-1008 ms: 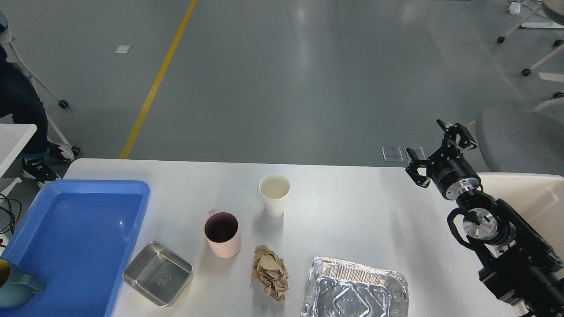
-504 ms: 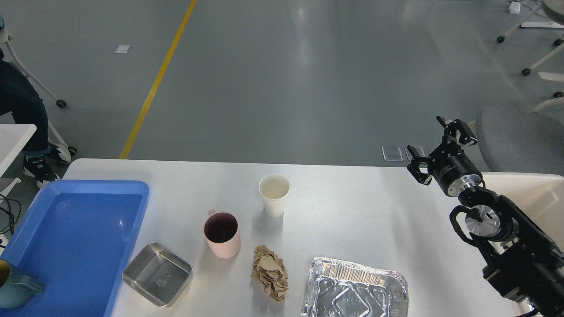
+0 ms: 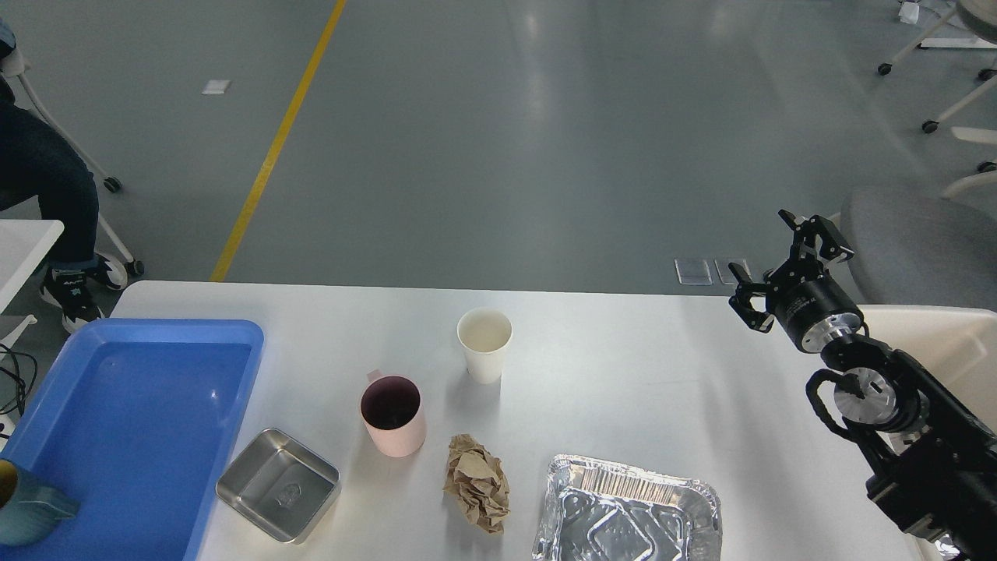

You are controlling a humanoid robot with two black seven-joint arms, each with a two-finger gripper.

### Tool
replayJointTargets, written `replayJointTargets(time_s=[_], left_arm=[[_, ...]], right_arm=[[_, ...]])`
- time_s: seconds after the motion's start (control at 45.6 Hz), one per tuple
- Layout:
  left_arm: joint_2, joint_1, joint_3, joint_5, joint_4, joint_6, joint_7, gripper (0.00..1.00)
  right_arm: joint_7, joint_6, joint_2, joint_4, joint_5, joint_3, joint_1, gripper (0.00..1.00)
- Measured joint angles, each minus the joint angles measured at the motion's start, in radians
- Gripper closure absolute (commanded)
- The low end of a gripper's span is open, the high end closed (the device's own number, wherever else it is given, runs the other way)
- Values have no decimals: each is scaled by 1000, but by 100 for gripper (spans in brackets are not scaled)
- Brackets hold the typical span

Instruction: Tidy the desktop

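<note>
In the head view, the right gripper [image 3: 788, 269] hung open and empty at the far right of the white surface [image 3: 623, 374]. A crumpled paper ball [image 3: 477, 483] probably awaited a reach leftward and down.

A lab or workshop hall: glossy grey-green floor [image 3: 545, 140] with a yellow painted line [image 3: 276, 148], wheeled grey office chairs [image 3: 911, 241].
</note>
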Motion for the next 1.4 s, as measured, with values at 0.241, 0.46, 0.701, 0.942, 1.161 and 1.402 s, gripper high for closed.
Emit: replayJointTargets(time_s=[0.241, 0.46, 0.701, 0.942, 1.161, 1.402], left_arm=[[-218, -22, -16, 6, 84, -3, 144, 1], [-431, -45, -16, 64, 134, -4, 173, 1], [-659, -49, -13, 93, 213, -69, 298, 1], [-850, -56, -10, 93, 336, -73, 422, 1], [-956, -48, 1, 92, 400, -73, 431, 1], [-1080, -41, 46, 93, 426, -73, 442, 1]], right_arm=[[0, 0, -18, 13, 0, 0, -26, 0], [0, 0, -30, 18, 1, 1, -27, 0], [0, 1, -47, 24, 0, 1, -26, 0], [0, 5, -65, 27, 0, 3, -38, 0], [0, 7, -80, 27, 2, 5, -40, 0], [0, 6, -93, 28, 2, 9, -40, 0]])
